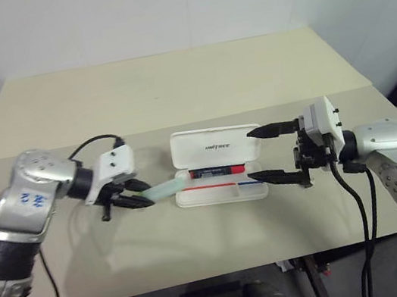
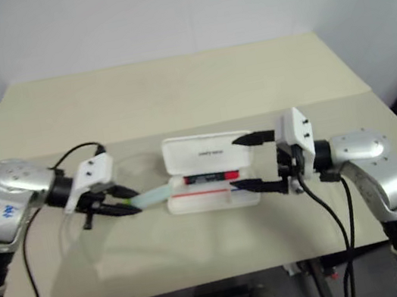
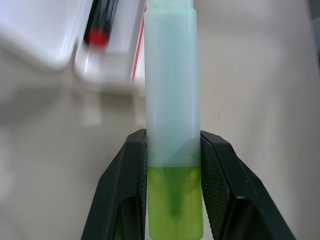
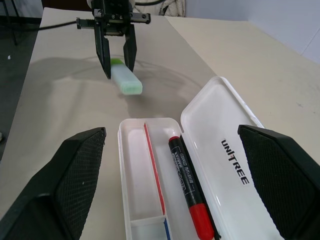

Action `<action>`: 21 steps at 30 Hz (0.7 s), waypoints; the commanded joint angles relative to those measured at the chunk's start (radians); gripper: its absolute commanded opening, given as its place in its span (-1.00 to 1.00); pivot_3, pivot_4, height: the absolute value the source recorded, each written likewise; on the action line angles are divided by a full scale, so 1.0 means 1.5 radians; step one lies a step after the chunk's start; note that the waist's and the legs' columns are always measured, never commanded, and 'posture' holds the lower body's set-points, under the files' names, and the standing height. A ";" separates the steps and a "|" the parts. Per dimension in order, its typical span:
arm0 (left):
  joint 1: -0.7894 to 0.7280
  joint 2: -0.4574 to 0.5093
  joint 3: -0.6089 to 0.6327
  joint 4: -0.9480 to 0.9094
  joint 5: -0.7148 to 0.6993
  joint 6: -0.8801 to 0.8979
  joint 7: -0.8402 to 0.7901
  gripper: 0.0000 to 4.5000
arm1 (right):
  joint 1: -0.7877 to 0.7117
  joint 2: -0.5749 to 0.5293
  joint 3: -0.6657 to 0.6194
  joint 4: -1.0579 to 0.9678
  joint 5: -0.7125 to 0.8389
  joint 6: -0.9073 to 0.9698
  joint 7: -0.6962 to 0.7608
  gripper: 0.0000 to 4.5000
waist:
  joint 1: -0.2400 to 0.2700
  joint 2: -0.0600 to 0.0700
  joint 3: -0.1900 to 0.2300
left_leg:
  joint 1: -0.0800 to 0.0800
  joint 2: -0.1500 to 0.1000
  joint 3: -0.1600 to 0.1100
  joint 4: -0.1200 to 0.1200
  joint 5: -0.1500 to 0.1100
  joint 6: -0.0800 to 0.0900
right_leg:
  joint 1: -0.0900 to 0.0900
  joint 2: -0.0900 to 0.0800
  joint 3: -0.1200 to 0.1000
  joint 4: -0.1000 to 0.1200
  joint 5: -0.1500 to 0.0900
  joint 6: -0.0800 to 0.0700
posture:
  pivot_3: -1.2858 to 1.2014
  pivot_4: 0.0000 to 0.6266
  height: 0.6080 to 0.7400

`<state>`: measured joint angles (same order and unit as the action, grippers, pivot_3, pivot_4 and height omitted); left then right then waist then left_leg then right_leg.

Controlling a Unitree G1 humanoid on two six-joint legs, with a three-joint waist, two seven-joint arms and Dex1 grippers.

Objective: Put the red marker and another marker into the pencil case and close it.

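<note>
With the red marker (image 4: 187, 187) already lying in the open pencil case (image 1: 217, 167), my left gripper (image 1: 126, 196) clamps the green highlighter (image 1: 161, 191) just short of it, my right gripper (image 1: 270, 153) spread wide alongside, so next I lower it into the empty compartment.

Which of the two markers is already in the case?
The red marker, the slim black one, lies in the open case. The green highlighter is held by the left hand.
</note>
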<state>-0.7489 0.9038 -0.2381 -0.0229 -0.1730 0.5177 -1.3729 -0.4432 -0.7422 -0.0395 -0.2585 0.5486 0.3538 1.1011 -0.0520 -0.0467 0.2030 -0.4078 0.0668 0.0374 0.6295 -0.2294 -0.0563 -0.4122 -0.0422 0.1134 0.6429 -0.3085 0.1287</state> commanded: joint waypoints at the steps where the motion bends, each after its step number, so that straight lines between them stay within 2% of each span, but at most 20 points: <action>1: -0.052 -0.045 -0.036 0.038 0.025 -0.039 -0.002 -0.52 | 0.027 -0.020 -0.041 -0.042 0.007 0.006 -0.015 1.00 | 0.002 0.000 0.000 | 0.000 0.000 0.000 0.000 0.000 0.000 | 0.000 0.000 0.000 0.000 0.000 0.000 | 0.03 -0.52 1.00; 11: -0.124 -0.168 -0.106 0.126 0.072 -0.068 0.006 -0.52 | 0.110 -0.033 -0.090 -0.103 0.015 0.027 -0.066 1.00 | -0.002 0.000 0.000 | -0.001 0.000 0.000 0.000 0.000 0.000 | 0.000 0.001 0.001 -0.002 0.001 0.001 | 0.03 -0.52 1.00; 21: -0.128 -0.197 -0.129 0.178 0.106 -0.109 -0.006 -0.52 | 0.151 -0.026 -0.110 -0.155 0.026 0.044 -0.116 1.00 | 0.000 0.000 0.000 | -0.001 0.000 -0.001 0.000 0.000 0.000 | 0.001 0.001 0.001 -0.002 0.001 0.002 | 0.03 -0.52 1.00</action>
<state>-0.9189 0.6096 -0.4315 0.2402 -0.0273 0.3715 -1.3760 -0.2183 -0.7802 -0.1674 -0.4477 0.5677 0.4205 0.9421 -0.0525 -0.0466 0.2030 -0.4086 0.0663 0.0363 0.6301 -0.2294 -0.0561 -0.4110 -0.0413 0.1153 0.6407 -0.3071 0.1312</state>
